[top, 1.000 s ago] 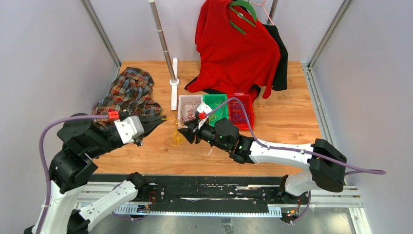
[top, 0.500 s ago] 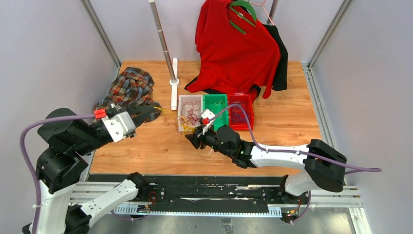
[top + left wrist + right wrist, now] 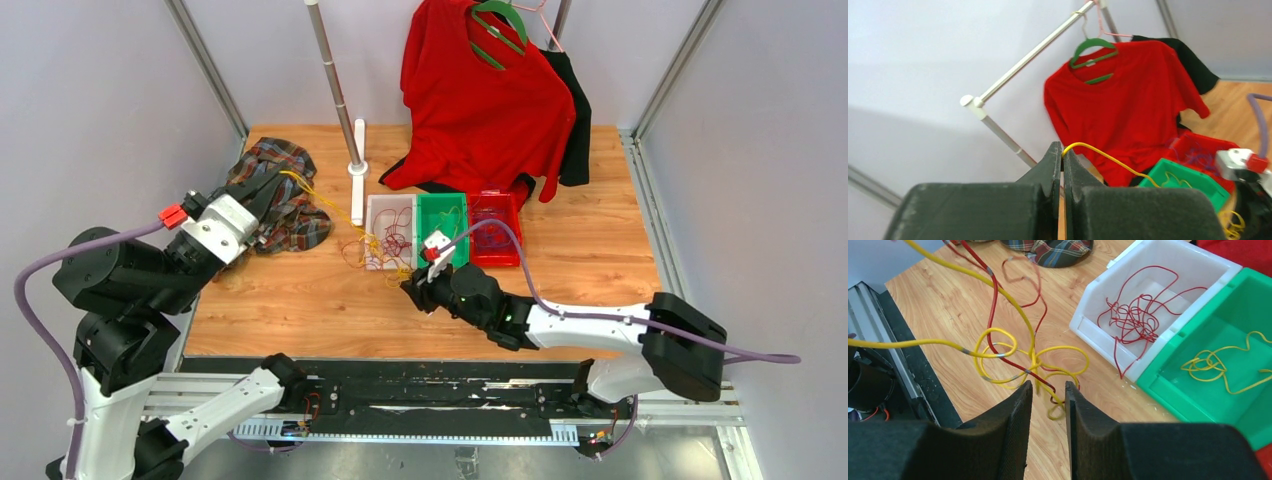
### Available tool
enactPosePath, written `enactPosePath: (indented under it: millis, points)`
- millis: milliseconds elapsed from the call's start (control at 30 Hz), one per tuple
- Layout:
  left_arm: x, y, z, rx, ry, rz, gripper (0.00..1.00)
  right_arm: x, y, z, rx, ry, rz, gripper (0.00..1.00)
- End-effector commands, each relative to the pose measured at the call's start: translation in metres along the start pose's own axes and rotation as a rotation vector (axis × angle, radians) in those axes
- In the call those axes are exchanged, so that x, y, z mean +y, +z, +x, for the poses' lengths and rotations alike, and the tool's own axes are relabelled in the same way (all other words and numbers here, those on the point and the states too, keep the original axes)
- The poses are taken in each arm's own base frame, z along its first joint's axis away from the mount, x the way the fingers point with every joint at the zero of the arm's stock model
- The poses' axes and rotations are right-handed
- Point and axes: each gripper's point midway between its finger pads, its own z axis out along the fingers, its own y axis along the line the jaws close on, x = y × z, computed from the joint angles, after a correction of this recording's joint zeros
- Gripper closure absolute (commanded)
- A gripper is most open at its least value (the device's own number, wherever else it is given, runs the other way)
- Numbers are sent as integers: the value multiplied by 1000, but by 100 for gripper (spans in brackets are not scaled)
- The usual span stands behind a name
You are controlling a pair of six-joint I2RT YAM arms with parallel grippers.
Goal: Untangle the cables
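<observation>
My left gripper (image 3: 268, 190) is shut on a yellow cable (image 3: 325, 205), raised over the table's left side; in the left wrist view the cable (image 3: 1108, 156) leaves the closed fingertips (image 3: 1063, 150) and arcs right. It runs down to a knot of yellow and red cables (image 3: 375, 250) hanging above the wood. My right gripper (image 3: 408, 288) is low, just near the knot, open with a narrow gap. In the right wrist view the tangle (image 3: 1033, 360) lies at its fingertips (image 3: 1048, 390), with a yellow loop reaching between them. A red cable (image 3: 993, 305) rises with the yellow one.
A white bin (image 3: 380, 205) holds red wires, a green bin (image 3: 443, 205) holds a yellow wire, and a red bin (image 3: 508, 215) stands beside them. A plaid shirt (image 3: 290, 215) lies at left. A red T-shirt (image 3: 480, 100) hangs behind, near a rack pole (image 3: 335, 85).
The left gripper has lifted and drawn back to the left, stretching the yellow cable out of the tangle. The right gripper has slid to the right and nearer.
</observation>
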Motion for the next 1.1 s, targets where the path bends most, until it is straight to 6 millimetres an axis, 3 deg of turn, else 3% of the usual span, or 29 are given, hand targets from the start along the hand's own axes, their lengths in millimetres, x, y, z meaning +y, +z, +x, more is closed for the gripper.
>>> enactPosePath:
  millis: [0, 133, 300, 400, 467, 533, 700, 900, 967, 1067]
  points:
    - [56, -10, -29, -92, 55, -272, 100, -21, -18, 22, 84, -2, 82, 73]
    - [98, -25, -57, -161, 121, -472, 100, -25, -28, 40, 122, 46, 92, 85]
    - [128, -35, -84, -195, 222, -591, 99, -29, -40, 60, 167, 118, 125, 99]
    - [136, -36, -94, -202, 236, -609, 99, -29, -45, 67, 186, 124, 128, 99]
    - [124, -27, -91, -187, 213, -521, 99, -28, -48, 62, 180, 120, 129, 99]
    - [101, -18, -76, -145, 194, -399, 100, -25, -50, 34, 128, 102, 120, 89]
    - [60, -11, -30, -34, 131, -243, 100, 2, -53, -76, -72, 17, 24, 40]
    - [13, -20, 26, 89, 91, -107, 100, 50, -58, -189, -262, -153, -113, 36]
    - [-9, -21, 42, 124, 73, -16, 100, 62, -60, -214, -311, -185, -153, 36]
    - [-34, -22, 55, 146, 10, 80, 100, 76, -61, -234, -373, -227, -209, 35]
